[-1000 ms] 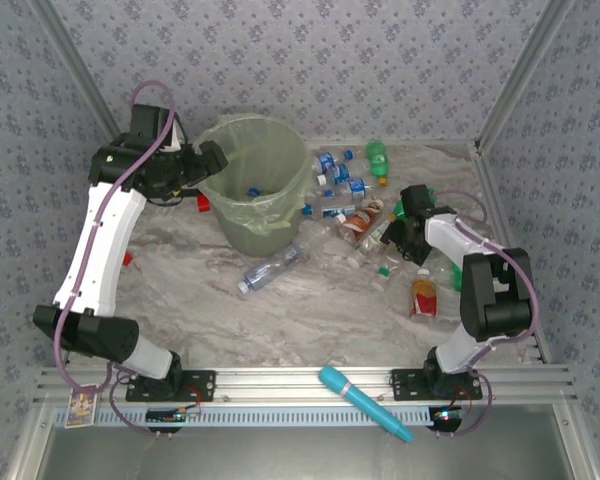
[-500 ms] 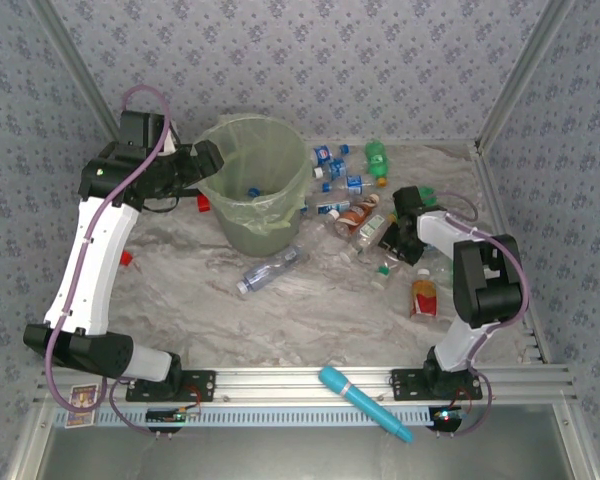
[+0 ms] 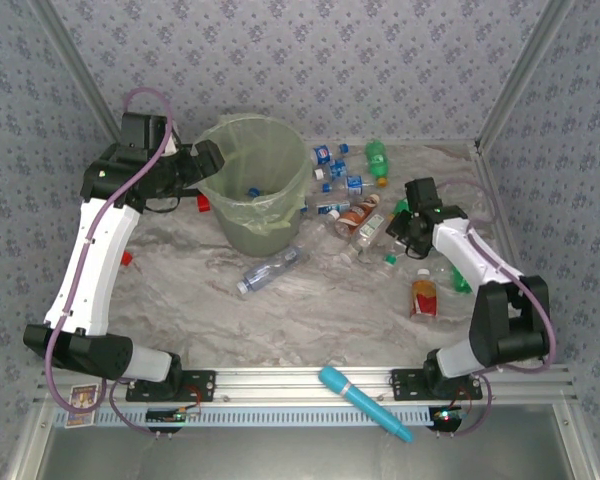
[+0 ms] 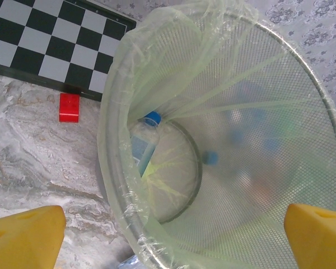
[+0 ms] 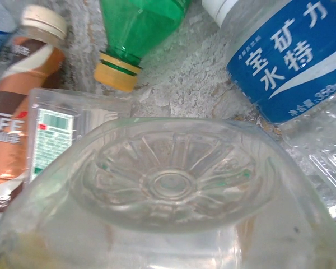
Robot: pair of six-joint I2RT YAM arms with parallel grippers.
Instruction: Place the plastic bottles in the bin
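Top external: how do the arms stand?
- Left arm (image 3: 100, 250) rises tall and bends at the elbow, with the left gripper (image 3: 208, 158) at the bin's (image 3: 242, 232) left rim. Right arm (image 3: 470, 250) folds back, and the right gripper (image 3: 398, 230) is low among the bottles (image 3: 352, 200) right of the bin.

Left wrist?
- Yellow fingers (image 4: 25, 238) are wide apart over the bin's mouth. A blue-capped bottle (image 4: 141, 148) lies at the bottom.

Right wrist?
- A clear bottle (image 5: 171, 185) has its base right at the lens, with a green bottle (image 5: 137, 22) beyond. I cannot tell if the fingers clamp it.
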